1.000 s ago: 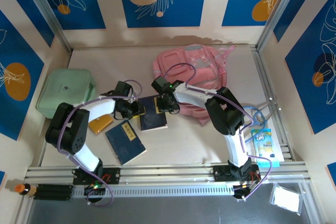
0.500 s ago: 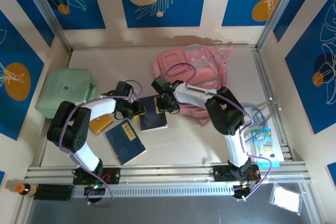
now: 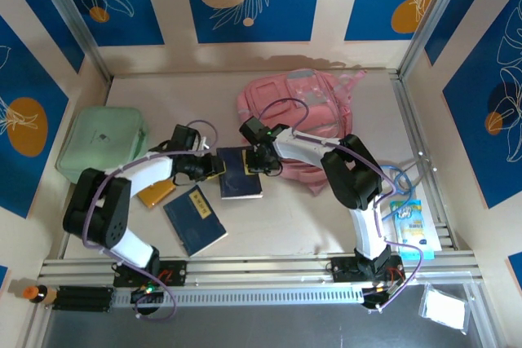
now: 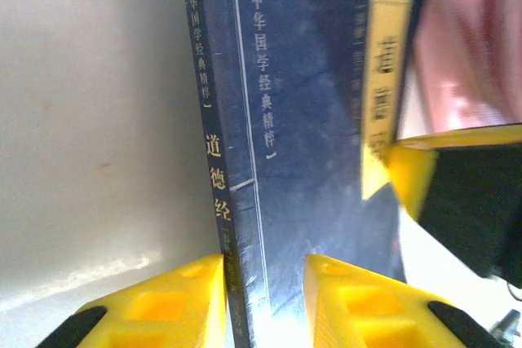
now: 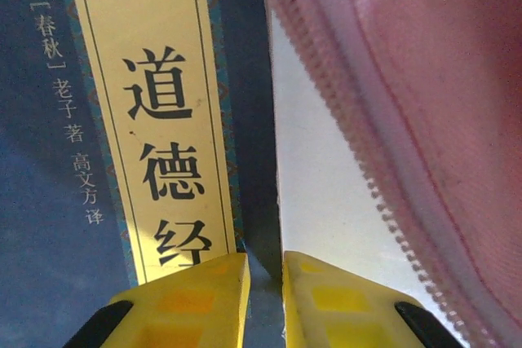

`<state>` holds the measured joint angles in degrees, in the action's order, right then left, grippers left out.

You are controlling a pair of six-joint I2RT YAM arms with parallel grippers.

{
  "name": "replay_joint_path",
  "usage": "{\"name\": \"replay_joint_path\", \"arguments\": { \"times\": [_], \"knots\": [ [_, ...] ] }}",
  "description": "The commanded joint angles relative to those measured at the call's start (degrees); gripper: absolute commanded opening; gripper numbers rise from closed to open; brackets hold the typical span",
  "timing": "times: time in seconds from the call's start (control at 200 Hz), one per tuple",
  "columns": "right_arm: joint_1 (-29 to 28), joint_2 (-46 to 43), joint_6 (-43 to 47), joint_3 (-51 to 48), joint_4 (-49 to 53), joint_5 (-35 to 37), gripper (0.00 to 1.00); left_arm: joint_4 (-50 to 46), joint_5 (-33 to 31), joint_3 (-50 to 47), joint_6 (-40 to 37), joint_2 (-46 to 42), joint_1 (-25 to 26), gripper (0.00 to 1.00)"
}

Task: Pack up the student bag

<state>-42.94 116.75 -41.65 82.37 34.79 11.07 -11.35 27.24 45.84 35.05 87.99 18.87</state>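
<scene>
The left gripper (image 3: 208,169) is closing on the left edge of the dark blue book (image 3: 239,175). The right gripper (image 3: 259,160) pinches the book's right edge, right beside the zipper (image 5: 359,160). The student bag (image 3: 306,112) lies just right of the book, toward the far side. The packing looks barely begun. This book, the second blue book (image 3: 196,219) nearer and the green case (image 3: 102,140) far left are all outside the bag.

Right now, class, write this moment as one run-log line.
left gripper: closing on dark blue book spine | right gripper: shut on opposite edge | student bag: beside book, book not yet inside
</scene>
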Motion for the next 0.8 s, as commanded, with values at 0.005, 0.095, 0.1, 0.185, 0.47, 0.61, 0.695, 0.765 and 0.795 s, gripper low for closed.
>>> {"name": "replay_joint_path", "arguments": {
  "times": [0.005,0.095,0.1,0.185,0.47,0.61,0.695,0.765,0.795],
  "knots": [
    [0.38,1.63,-1.73,-2.8,-0.33,-3.37,0.18,9.74,9.47,-1.55,1.47,-0.7,0.17,0.3],
    [0.66,1.83,-2.09,-3.0,-0.6,-3.69,0.17,14.49,11.99,-2.72,5.2,2.44,0.11,0.3],
    [0.66,1.82,-2.11,-3.0,-0.6,-3.69,0.17,14.72,12.06,-2.75,5.38,2.71,0.15,0.3],
    [0.66,2.04,-2.26,-3.01,-0.6,-4.02,0.17,18.56,13.73,-3.25,8.28,5.38,0.11,0.3],
    [0.76,1.49,-2.38,-3.75,-0.68,-3.31,0.16,17.11,11.89,-2.46,8.42,5.38,-0.06,0.26],
    [0.92,0.05,-1.14,-4.42,-1.51,-2.62,0.19,12.89,9.49,-1.99,6.34,3.44,-0.51,0.12],
    [1.42,-3.38,2.73,-5.57,-3.57,-4.77,0.27,11.19,7.93,-2.23,5.21,1.07,-0.65,0.0],
    [2.25,-8.44,4.75,-7.35,-5.48,-4.95,0.37,8.86,5.53,-2.09,4.1,-1.55,-0.74,0.0],
    [2.9,-11.01,5.81,-8.25,-6.39,-5.72,0.42,7.82,4.23,-1.95,3.52,-2.71,-0.76,0.0]
  ]
}}
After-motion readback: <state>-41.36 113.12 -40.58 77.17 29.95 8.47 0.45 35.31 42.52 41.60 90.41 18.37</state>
